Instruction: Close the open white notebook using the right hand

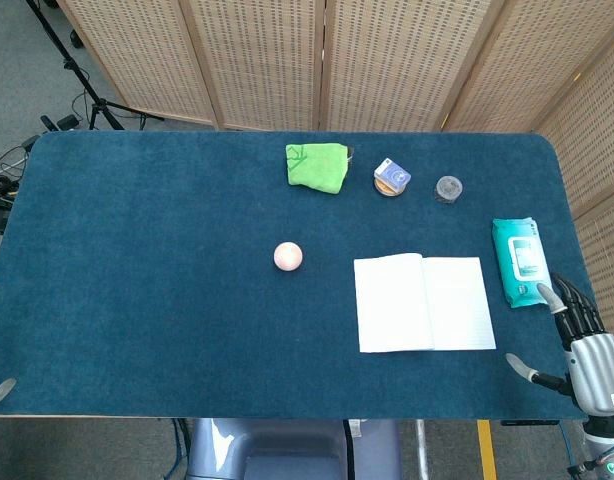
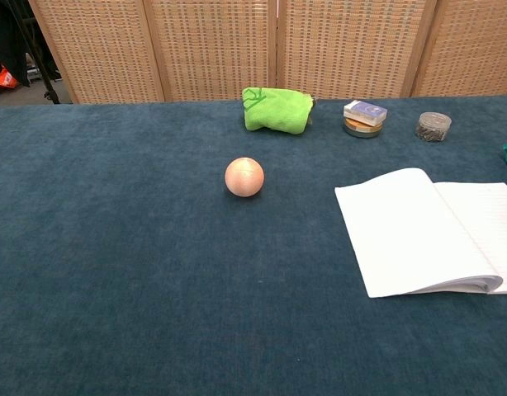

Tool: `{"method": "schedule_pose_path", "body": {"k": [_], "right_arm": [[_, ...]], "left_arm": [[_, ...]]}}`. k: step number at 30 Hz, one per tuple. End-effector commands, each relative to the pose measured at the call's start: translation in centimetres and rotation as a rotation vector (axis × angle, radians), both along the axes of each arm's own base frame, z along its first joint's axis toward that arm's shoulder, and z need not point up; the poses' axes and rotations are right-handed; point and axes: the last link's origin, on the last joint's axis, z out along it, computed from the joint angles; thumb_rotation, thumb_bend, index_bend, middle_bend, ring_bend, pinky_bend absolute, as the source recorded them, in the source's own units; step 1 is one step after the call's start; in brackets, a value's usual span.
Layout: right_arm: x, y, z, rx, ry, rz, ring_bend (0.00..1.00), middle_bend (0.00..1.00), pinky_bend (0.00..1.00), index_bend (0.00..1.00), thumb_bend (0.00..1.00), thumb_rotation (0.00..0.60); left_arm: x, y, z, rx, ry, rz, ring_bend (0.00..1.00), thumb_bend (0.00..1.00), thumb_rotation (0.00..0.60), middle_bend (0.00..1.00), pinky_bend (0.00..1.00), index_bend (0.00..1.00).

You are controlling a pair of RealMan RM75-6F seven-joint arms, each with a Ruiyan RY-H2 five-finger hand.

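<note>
Right hand (image 1: 590, 345): positioned at the table's (image 1: 137, 300) near right corner, fingers spread, nothing held. Open white notebook (image 1: 424, 302): laid flat on the table, to the left of the hand, apart from it. Teal wipes pack (image 1: 518, 260): found just beyond the fingertips. Left hand (image 1: 1, 391): only a tip is seen; state cannot be told.

Right hand (image 1: 591, 352): silver-grey metal back, dark grey-black segmented fingers (image 1: 579, 310) with pale grey tips, small label near wrist. Blue cable below wrist. Left hand (image 1: 1, 391): only one grey fingertip visible at frame edge. Glossy grey-blue torso shell (image 1: 287, 450) at bottom.
</note>
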Motion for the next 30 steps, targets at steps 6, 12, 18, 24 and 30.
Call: {"method": "schedule_pose_path", "body": {"k": [6,12,18,24,30], "right_arm": [[-0.5,0.0,-0.4,0.042,0.098,-0.053,0.00,0.00,0.00,0.00,0.00,0.600],[0.2,0.1,-2.3,0.108,0.209,-0.002,0.00,0.00,0.00,0.00,0.00,0.600],[1.6,-1.1,-6.0,0.208,0.395,0.082,0.00,0.00,0.00,0.00,0.00,0.600],[2.9,-2.2,-10.0,0.245,0.547,0.156,0.00,0.00,0.00,0.00,0.00,0.600],[4.3,-4.6,-12.6,0.228,0.583,0.178,0.00,0.00,0.00,0.00,0.00,0.600]], "left_arm": [[0.0,-0.1,0.0,0.009,0.002,-0.001,0.00,0.00,0.600,0.00,0.00,0.00],[0.1,-0.1,-0.3,0.001,0.012,0.001,0.00,0.00,0.600,0.00,0.00,0.00],[0.1,0.2,-0.4,0.003,0.018,0.016,0.00,0.00,0.600,0.00,0.00,0.00],[0.1,0.4,-0.5,0.007,0.019,0.026,0.00,0.00,0.600,0.00,0.00,0.00],[0.1,0.2,-0.2,0.011,0.011,0.025,0.00,0.00,0.600,0.00,0.00,0.00]]}}
